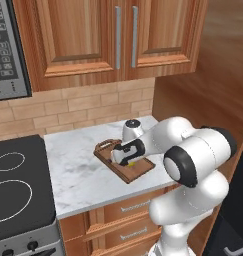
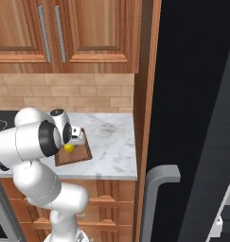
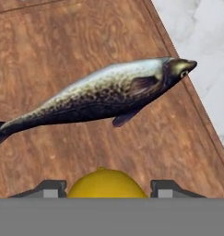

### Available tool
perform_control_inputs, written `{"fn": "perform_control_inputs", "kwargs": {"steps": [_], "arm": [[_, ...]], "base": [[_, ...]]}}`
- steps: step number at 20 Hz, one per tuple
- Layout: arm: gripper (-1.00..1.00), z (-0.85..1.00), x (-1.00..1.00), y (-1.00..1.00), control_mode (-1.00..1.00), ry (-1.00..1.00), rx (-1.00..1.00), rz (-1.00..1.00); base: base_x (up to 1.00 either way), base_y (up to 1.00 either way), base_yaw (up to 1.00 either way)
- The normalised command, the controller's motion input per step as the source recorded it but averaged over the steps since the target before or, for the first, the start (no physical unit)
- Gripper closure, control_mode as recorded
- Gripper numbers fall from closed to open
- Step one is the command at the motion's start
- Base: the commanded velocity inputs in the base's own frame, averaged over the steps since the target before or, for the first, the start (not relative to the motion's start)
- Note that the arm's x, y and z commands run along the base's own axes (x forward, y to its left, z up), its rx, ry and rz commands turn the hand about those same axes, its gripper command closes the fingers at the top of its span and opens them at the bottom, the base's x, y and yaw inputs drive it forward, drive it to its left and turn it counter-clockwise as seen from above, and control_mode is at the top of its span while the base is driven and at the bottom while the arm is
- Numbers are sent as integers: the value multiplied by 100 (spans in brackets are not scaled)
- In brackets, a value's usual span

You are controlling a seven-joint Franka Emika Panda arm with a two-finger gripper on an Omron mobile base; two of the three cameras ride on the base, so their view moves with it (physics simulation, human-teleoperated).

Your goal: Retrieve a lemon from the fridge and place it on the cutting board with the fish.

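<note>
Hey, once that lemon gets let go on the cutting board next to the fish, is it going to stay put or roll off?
The lemon is roundish and smooth, so it may roll a little once freed. The cutting board looks flat and rimless, so nothing would stop it except perhaps the fish lying ahead. It sits between the fingers, apparently low over the board, so a gentle release probably leaves it there.

White marble-patterned countertop (image 1: 83,172) over brown wooden drawers carries a dark brown rectangular wooden cutting board (image 1: 141,171). A speckled grey-silver fish (image 3: 99,94) lies flat on the board.
</note>
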Motion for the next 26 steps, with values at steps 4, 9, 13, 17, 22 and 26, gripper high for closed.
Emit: {"fn": "perform_control_inputs", "kwargs": {"steps": [4,9,13,17,22,26], "arm": [[-100,0,0,0,-100,0,0,0],[-100,8,-4,0,-100,0,0,0],[-100,39,-18,0,-100,0,2,0],[-100,64,-41,0,-100,0,2,0],[-100,51,-61,-1,-100,0,2,0],[-100,22,-83,-11,-100,0,0,-1]], "base": [[0,0,0],[0,0,0],[0,0,0],[0,0,0],[0,0,0],[0,0,0]]}}
